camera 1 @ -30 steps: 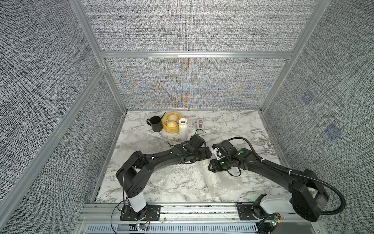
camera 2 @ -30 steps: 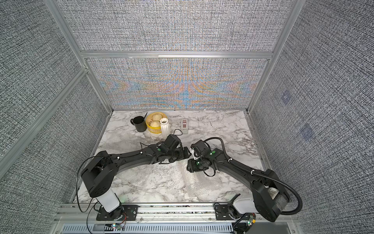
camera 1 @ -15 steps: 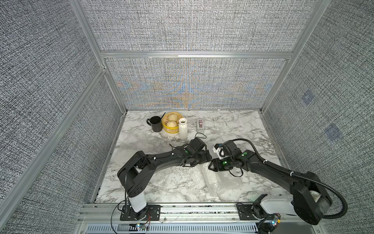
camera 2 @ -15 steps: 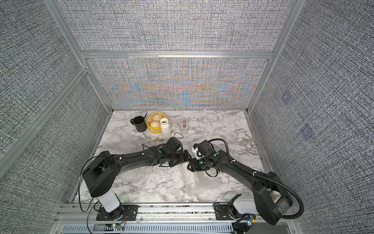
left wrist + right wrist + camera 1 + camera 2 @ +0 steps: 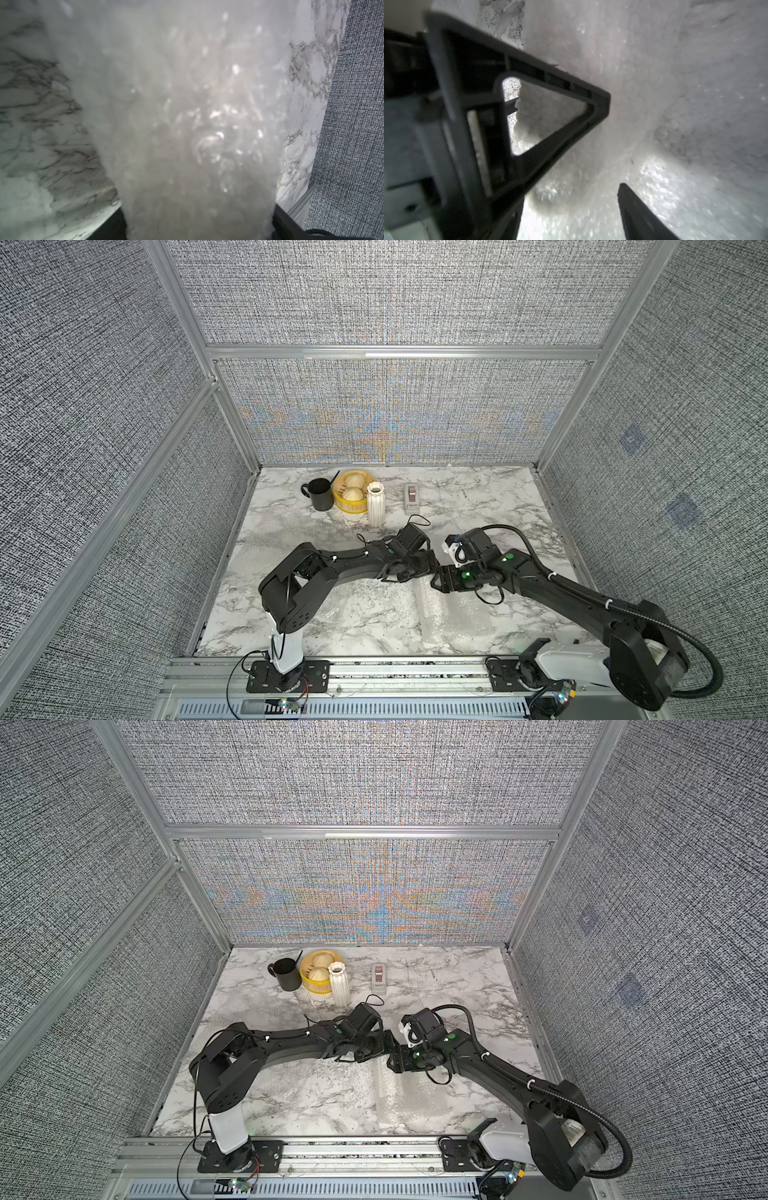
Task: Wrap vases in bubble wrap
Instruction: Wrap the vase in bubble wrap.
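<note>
Marble table (image 5: 332,614), mid-wrap: left gripper (image 5: 409,568) jaws straddled the bubble wrap (image 5: 187,124) bundle at centre (clamped or not, couldn't tell), right gripper (image 5: 441,580) jaws spread, 1 vase (image 5: 375,506) stood bare at back; next probably needed loose wrap tucked.

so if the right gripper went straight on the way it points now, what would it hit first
Most likely the bubble wrap bunched just ahead of the right gripper; a finger of the left gripper sits right beside that line. Depth is unclear up close.
</note>
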Controlling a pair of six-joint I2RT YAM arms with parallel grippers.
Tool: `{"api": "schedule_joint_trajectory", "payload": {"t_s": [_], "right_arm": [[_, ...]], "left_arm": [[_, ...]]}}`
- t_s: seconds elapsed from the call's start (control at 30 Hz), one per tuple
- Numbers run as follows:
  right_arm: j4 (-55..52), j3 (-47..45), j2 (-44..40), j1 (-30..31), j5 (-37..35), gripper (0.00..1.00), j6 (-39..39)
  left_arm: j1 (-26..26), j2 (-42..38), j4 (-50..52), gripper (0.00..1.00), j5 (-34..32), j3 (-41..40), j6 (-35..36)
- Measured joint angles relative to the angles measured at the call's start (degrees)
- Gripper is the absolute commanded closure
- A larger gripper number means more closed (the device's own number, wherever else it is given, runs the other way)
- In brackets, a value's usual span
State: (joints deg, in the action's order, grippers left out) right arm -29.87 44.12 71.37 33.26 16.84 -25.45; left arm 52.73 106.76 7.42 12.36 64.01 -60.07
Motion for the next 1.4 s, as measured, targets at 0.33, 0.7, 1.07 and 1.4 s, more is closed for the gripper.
{"api": "schedule_joint_trajectory", "payload": {"t_s": [0.33, 0.7, 1.07, 1.4], "right_arm": [[-3.93, -1.22, -2.91, -13.46, 1.49, 0.23, 1.53], [-0.09, -4.26, 3.41, -27.04, 7.23, 0.34, 3.96], [4.07, -7.48, 8.31, -29.14, 10.99, 0.51, 5.49], [6.25, -7.61, 10.12, -28.70, 14.51, 0.75, 6.08]], "left_arm": [[-0.44, 1.25, 2.36, 0.23, 0.28, 2.40, 3.85], [-0.48, 3.13, 7.19, 0.23, 0.44, 6.69, 9.90], [-0.59, 3.10, 8.31, 0.18, 0.11, 7.23, 11.45], [-0.59, 3.06, 9.51, 0.17, -0.44, 7.65, 12.41]]}}
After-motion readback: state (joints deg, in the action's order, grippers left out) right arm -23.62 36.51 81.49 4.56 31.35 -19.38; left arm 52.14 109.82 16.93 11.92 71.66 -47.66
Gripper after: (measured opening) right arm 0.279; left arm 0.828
